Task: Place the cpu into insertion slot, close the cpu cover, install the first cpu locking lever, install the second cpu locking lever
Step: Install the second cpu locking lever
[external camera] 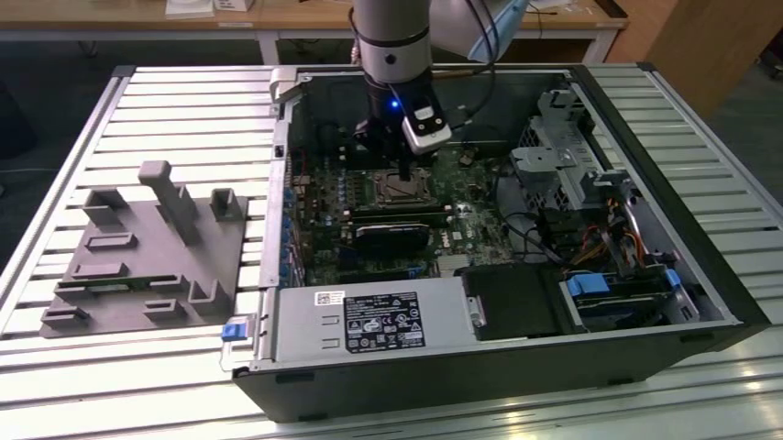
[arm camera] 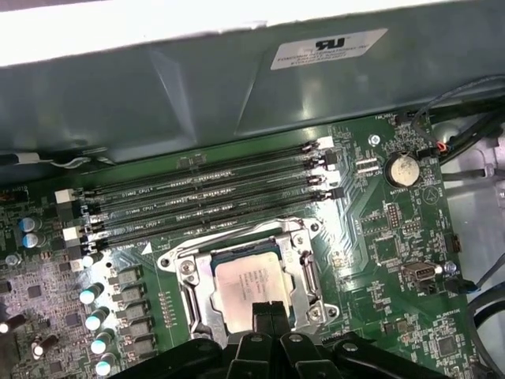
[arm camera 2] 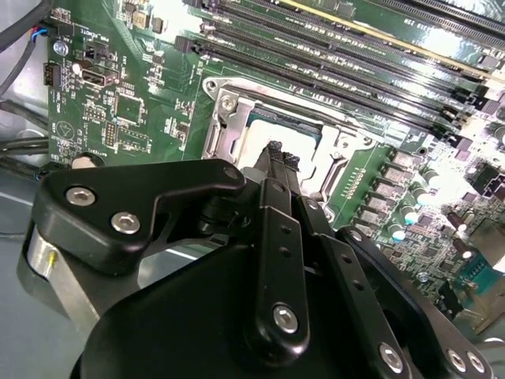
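1. you have the gripper (external camera: 405, 170) down inside the open computer case (external camera: 636, 275), right over the socket area of the green board (external camera: 478, 234).
2. in both wrist views the fingers (arm camera: 269, 316) are pressed together with no visible gap, nothing between them, tips sitting at the edge of the cpu (arm camera: 251, 283).
3. the cpu, silver-tan top up, lies flat in the insertion slot (arm camera: 207, 302); in the second wrist view the cpu (arm camera 2: 272, 134) is partly hidden behind the fingers (arm camera 2: 278, 162).
4. the cpu cover (arm camera: 304, 272) lies down around the chip as a silver frame, chip showing through its window; in the second wrist view the cpu cover (arm camera 2: 229, 126) frames the chip too.
5. you can't tell if the locking levers are latched.
6. memory slots (arm camera: 213, 201) run just beside the socket.
7. in the exterior view a grey fixture block (external camera: 147, 257) sits on the slatted desk (external camera: 183, 110), close beside the case, on the exterior view's left.
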You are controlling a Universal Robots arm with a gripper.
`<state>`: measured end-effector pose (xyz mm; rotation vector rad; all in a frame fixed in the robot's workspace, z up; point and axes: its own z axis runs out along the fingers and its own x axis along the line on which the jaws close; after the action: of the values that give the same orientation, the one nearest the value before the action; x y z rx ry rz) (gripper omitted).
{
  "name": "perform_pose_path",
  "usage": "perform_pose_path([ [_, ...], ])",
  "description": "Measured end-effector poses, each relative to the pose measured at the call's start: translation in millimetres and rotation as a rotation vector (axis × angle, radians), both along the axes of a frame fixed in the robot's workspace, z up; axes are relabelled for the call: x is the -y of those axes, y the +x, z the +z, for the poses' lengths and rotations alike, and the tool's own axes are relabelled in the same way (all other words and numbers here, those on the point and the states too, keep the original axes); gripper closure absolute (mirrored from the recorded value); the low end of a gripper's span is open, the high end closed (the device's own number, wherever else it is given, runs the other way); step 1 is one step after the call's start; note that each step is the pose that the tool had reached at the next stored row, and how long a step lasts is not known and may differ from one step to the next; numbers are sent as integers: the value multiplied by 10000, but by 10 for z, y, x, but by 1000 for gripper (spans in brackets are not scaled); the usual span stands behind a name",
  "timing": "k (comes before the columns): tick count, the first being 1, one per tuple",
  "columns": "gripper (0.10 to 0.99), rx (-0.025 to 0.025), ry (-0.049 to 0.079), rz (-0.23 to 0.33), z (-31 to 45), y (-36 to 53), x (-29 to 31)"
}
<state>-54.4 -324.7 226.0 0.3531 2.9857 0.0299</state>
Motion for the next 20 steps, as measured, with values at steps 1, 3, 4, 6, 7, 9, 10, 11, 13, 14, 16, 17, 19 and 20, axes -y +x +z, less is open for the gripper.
perform_pose_path([
  [1,980,0,0,0,0,0,6],
  [3,980,0,0,0,0,0,17],
  [4,980,0,-1,0,0,0,23],
  [6,980,0,0,0,0,0,33],
  [7,980,1,1,0,0,0,37],
  [9,980,1,0,0,0,0,47],
  [10,980,0,0,0,0,0,52],
  [11,980,1,1,0,0,0,58],
  [13,980,1,0,0,0,0,68],
  [14,980,1,0,-1,0,0,73],
  [16,980,1,1,0,0,0,84],
  [17,980,1,1,0,0,0,90],
  [19,980,1,0,-1,0,0,99],
  [20,980,1,1,-1,0,0,104],
])
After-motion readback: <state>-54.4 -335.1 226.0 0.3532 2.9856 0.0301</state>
